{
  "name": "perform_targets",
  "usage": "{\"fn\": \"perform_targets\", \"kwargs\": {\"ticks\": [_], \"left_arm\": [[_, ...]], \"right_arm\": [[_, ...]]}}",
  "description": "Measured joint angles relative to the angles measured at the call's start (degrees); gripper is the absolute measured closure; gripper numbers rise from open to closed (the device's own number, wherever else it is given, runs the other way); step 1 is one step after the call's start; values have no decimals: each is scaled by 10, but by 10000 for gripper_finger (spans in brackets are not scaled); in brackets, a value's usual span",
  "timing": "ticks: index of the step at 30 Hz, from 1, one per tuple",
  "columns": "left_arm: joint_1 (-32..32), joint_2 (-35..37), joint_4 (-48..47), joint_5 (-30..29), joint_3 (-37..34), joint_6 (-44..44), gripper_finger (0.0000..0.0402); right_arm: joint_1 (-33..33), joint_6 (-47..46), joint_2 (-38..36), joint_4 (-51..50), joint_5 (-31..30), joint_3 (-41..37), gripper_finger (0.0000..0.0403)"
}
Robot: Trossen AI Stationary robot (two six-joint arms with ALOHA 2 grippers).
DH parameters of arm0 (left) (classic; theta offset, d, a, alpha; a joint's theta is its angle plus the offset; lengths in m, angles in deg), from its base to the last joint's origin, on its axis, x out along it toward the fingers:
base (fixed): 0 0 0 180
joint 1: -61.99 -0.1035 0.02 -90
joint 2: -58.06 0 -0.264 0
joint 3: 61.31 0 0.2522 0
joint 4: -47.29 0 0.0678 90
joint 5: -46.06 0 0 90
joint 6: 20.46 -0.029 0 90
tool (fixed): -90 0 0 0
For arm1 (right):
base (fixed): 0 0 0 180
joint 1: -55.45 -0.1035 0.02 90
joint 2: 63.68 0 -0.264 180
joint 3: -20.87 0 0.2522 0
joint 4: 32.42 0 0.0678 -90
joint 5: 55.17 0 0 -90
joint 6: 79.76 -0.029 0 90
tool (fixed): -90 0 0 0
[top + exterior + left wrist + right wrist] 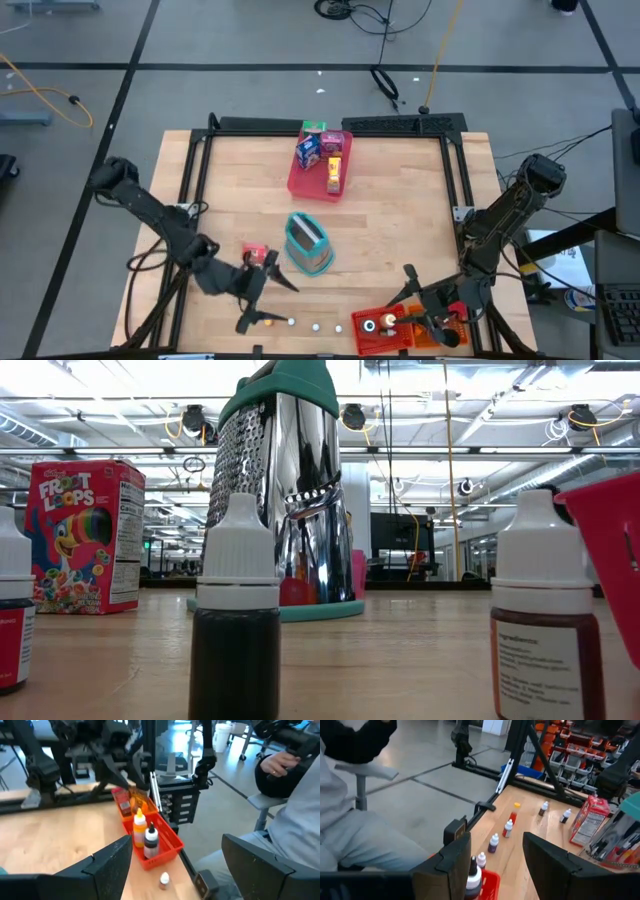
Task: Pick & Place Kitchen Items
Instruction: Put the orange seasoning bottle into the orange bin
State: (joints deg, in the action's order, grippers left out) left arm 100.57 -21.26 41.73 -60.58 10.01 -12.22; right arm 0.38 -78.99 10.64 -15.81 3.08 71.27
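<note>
- High view: the wooden table (400,230) carries every item; the metal grater (308,243) with teal trim stands near its middle and serves as the reference point.
- Pink tray (312,183): on the far side of the grater, holding a blue-and-white packet (308,151), a pink packet (331,143) and a yellow item (334,174).
- Red bin (385,331): at the near table edge, to the right of the grater, with an orange-capped bottle (139,822) and a white-capped dark bottle (151,836) standing inside it.
- Red cereal box (255,254): just left of the grater, on the table; in the low view it stands upright (86,536).
- Small dropper bottles (315,326): in a row along the near edge, in front of the grater, with one orange-capped piece (268,321) at the row's left end.
- Left gripper (268,298): near the front-left of the grater, above the row's left end; jaws spread wide, holding nothing.
- Right gripper (428,297): over the red bin, right of the grater; jaws part open, and no item can be seen held between them.
- A seated person's grey-clad legs (365,835) appear beyond the near table edge.
</note>
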Motion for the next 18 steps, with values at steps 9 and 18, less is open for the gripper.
{"fn": "perform_targets", "kwargs": {"ticks": [9,18], "left_arm": [[71,-68,31,-71,0,88,92],[115,-116,37,-120,0,160,92]], "right_arm": [[3,57,0,33,0,0,232],[3,60,0,52,0,0,232]]}}
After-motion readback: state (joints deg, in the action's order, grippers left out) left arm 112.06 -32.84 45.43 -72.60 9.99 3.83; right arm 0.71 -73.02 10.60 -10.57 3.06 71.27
